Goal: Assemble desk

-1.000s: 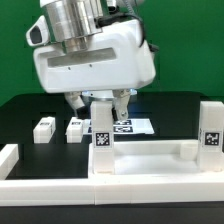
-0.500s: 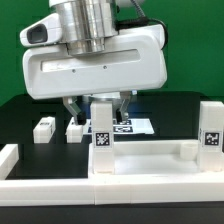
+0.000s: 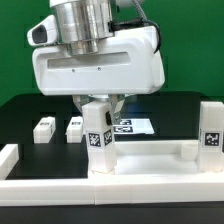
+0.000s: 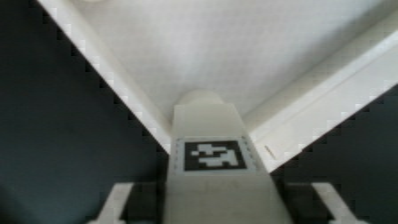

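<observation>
Hand down over a tagged leg at the corner of the desk top.

The hand (image 3: 102, 108) hung low over the upright leg (image 3: 98, 140), which stood slightly tilted at the corner of the desk top (image 3: 150, 160) on the exterior view's left. The desk top lay on the black table (image 3: 20, 112), just behind the white rail (image 3: 100, 196). In the wrist view the fingers (image 4: 132, 203) stood narrowly apart on either side of the leg (image 4: 217, 150), with thin dark strips between. They pressed on it. A second leg (image 3: 211, 128) stood at the opposite corner. Two loose legs (image 3: 43, 128) lay behind, beside the marker board (image 3: 136, 126).
</observation>
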Tool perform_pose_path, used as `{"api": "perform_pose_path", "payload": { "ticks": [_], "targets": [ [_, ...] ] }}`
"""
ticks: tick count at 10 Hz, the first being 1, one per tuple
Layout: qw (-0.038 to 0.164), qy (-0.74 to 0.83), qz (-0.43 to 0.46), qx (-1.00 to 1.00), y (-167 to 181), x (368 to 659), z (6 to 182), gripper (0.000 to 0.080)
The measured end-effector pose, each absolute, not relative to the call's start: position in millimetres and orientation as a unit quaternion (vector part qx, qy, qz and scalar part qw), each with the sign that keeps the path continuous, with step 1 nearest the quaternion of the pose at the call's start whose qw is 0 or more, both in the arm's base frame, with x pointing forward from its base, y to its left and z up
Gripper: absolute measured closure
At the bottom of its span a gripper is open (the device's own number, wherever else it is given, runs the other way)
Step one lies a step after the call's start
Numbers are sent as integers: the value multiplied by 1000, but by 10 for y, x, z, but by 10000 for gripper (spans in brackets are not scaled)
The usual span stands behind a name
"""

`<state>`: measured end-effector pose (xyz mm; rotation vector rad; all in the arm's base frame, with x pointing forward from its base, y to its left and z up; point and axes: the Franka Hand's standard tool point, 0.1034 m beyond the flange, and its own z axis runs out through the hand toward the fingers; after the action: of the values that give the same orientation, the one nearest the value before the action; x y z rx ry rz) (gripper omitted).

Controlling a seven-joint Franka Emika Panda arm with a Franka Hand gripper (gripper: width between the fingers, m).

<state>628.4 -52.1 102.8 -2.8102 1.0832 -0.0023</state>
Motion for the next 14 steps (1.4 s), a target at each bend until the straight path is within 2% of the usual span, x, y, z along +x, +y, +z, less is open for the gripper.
{"api": "perform_pose_path", "payload": {
  "ticks": [4,8,9,10,11,12,13,14],
  "targets": [
    [103,688,0,-718,-494,6291,1014,509],
    [104,745,9,-659,-448,6298,1006,509],
    [104,700,2,-706,-478,6295,1005,342],
    [104,628,-8,-771,-563,6287,1005,342],
    [104,554,-14,-826,-547,6282,1003,204],
    [104,509,-17,-854,-505,6270,991,204],
    [103,482,-21,-870,-520,6270,988,161],
    [102,449,-25,-887,-525,6271,988,152]
  ]
}}
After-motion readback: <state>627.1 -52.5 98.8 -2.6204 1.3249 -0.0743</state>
